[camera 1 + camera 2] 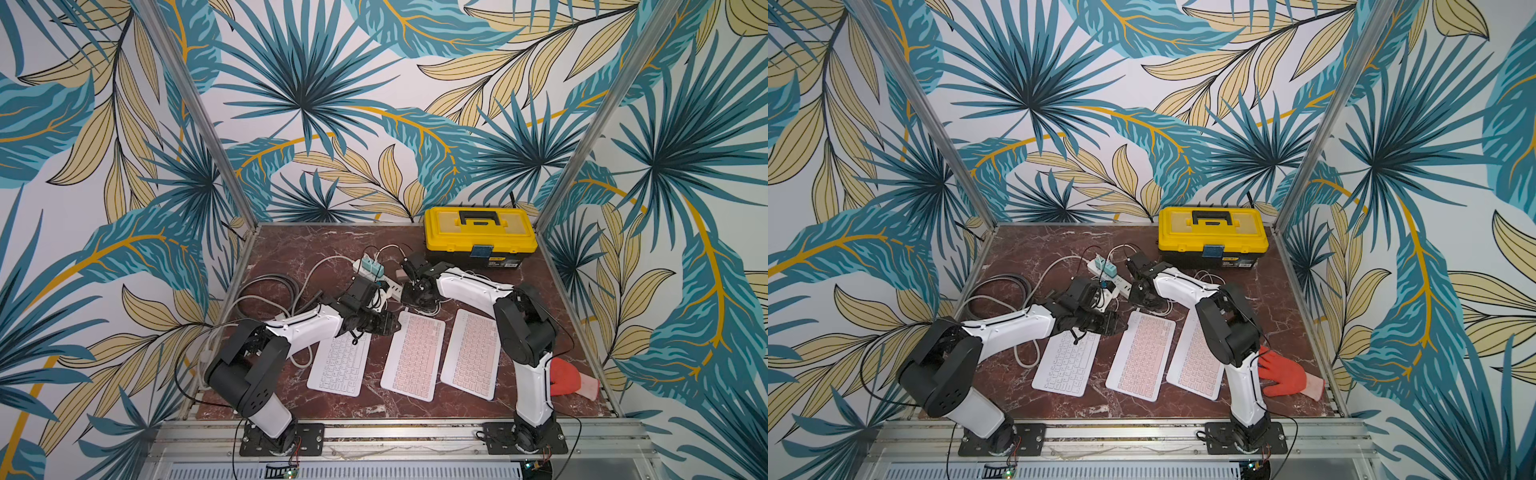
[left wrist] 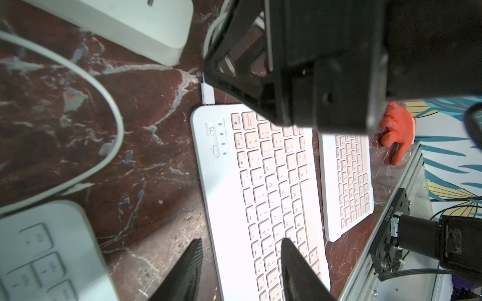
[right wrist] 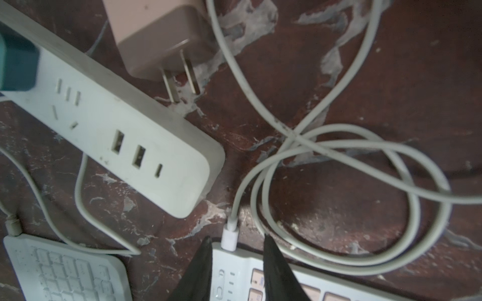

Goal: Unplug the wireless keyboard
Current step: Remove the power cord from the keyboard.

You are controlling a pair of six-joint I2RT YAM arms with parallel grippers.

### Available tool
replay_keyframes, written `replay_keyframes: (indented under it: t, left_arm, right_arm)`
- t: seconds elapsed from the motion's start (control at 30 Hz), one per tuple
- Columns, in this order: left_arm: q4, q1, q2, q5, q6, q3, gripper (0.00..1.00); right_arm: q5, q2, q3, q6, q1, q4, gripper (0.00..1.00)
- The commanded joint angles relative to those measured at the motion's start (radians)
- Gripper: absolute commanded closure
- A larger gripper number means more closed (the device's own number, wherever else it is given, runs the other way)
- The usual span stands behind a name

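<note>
Three keyboards lie side by side; the middle one (image 1: pixel 415 357) (image 1: pixel 1140 357) has pink keys, and a white cable plug (image 3: pixel 229 238) (image 2: pixel 208 95) sits in its far corner. My right gripper (image 3: pixel 236 242) (image 1: pixel 415 297) is open at that corner. Its black fingers (image 3: pixel 276 268) stand either side of the plug with a gap on each side. My left gripper (image 2: pixel 240 260) (image 1: pixel 390 326) is open over the same keyboard's far end. One finger hangs over the table beside the keyboard's long edge and the other finger (image 2: pixel 297 273) over the keys.
A white power strip (image 3: pixel 117 130) (image 1: pixel 374 270) lies just beyond the keyboards with a teal adapter (image 3: pixel 15 65) in it. A beige charger (image 3: pixel 161 39) lies loose beside it, and white cable loops (image 3: pixel 339 182) crowd the plug. A yellow toolbox (image 1: pixel 478 237) stands at the back, a red glove (image 1: pixel 1283 374) front right.
</note>
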Motion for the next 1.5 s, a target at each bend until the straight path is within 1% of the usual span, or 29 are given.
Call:
replay_keyframes:
  t: [0.0, 0.33, 0.5, 0.6, 0.7, 0.93, 1.0, 1.1, 1.27, 1.47]
  left_arm:
    - [0.013, -0.003, -0.014, 0.016, 0.023, -0.024, 0.49]
    - [0.02, -0.008, -0.003, 0.028, 0.034, -0.037, 0.52]
    - [0.021, -0.023, -0.007, 0.03, 0.059, -0.038, 0.53]
    - [0.021, -0.036, -0.012, 0.033, 0.074, -0.038, 0.53]
    - [0.021, -0.051, -0.01, 0.03, 0.084, -0.037, 0.53]
    - [0.021, -0.078, 0.038, -0.003, 0.081, -0.02, 0.53]
    - [0.02, -0.088, 0.06, -0.02, 0.076, -0.018, 0.55]
    - [0.02, -0.115, 0.089, -0.04, 0.077, -0.01, 0.55]
    - [0.021, -0.167, 0.124, -0.096, 0.09, 0.003, 0.56]
    - [0.021, -0.21, 0.085, -0.174, 0.137, -0.034, 0.57]
  right_arm:
    - [0.021, 0.037, 0.028, 0.025, 0.009, -0.056, 0.66]
    - [0.016, 0.105, 0.072, 0.046, 0.035, -0.09, 0.73]
    - [0.019, 0.134, 0.095, 0.043, 0.045, -0.123, 0.79]
    - [0.026, 0.151, 0.112, 0.028, 0.053, -0.15, 0.87]
    - [0.049, 0.166, 0.131, 0.0, 0.059, -0.181, 0.92]
    - [0.085, 0.184, 0.173, -0.095, 0.076, -0.251, 0.94]
    - [0.101, 0.176, 0.167, -0.1, 0.077, -0.261, 0.93]
    - [0.094, 0.156, 0.133, -0.083, 0.075, -0.241, 0.93]
    - [0.007, 0.142, 0.074, -0.011, 0.073, -0.169, 0.93]
    - [-0.05, 0.119, -0.001, 0.037, 0.052, -0.091, 0.93]
